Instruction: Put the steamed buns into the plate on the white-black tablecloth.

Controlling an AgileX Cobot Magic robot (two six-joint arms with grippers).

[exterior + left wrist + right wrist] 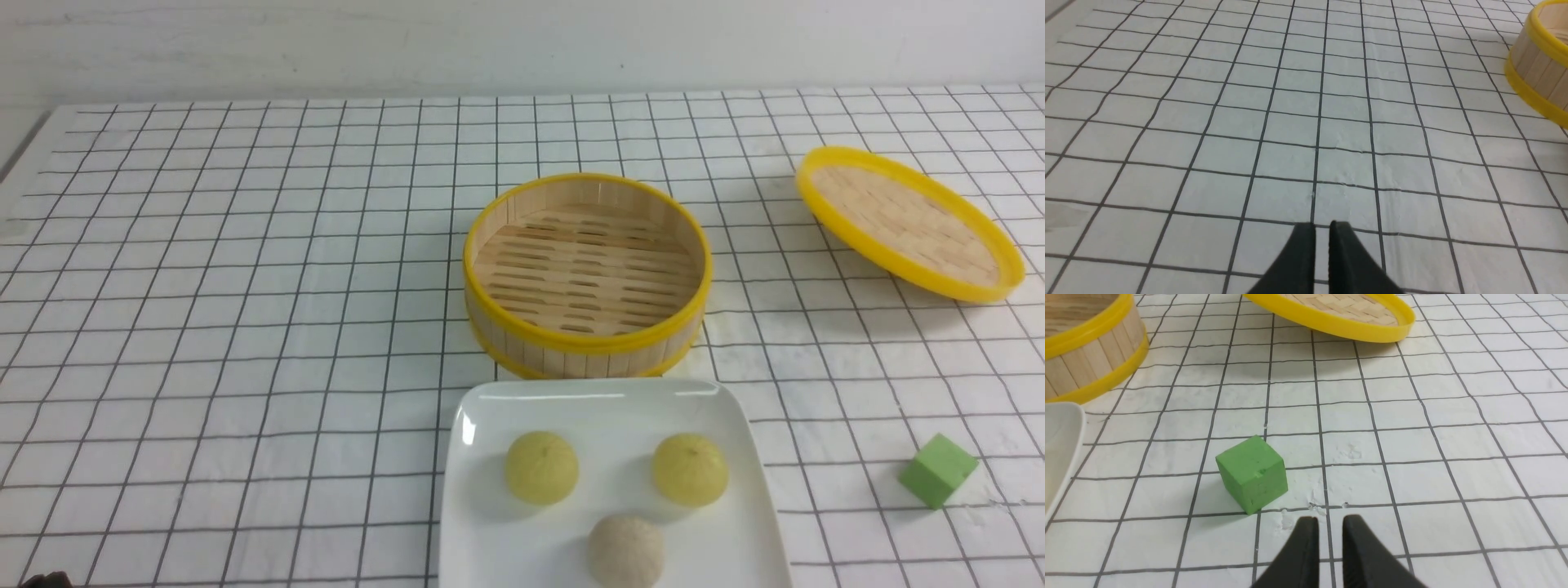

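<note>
Front view, twelve o'clock pointing away from the camera: all three steamed buns already inside the raised rim of the glossy white rounded-square plate (495, 539), on the white-black checked tablecloth (245, 327). Beige-white bun (626, 551) nearest; from there, one yellow-green bun (542, 468) between ten and eleven o'clock, the other yellow-green bun (691, 469) toward one. Bamboo steamer (588, 273) just beyond the plate at twelve, bare slats inside; woven lid (906, 224) tilted at the steamer's three o'clock. Placing apparently done, with nothing left to carry.

Probably light and small; whether soft dough or firm replica, impossible to tell. If any adjusting, best to pinch low across opposite flanks, below the dome's widest part, gently: likely to dent if soft, or to skid on glossy china if squeezed too high.

Left wrist view: left gripper (1322, 225) parted by a narrow slit, nothing between the fingertips, only checked cloth beyond; steamer partly in sight.

Right wrist view: right gripper (1331, 519) slightly apart, likewise holding nothing. Green cube (1252, 473) near but untouched, well apart from the plate; best left alone.
</note>
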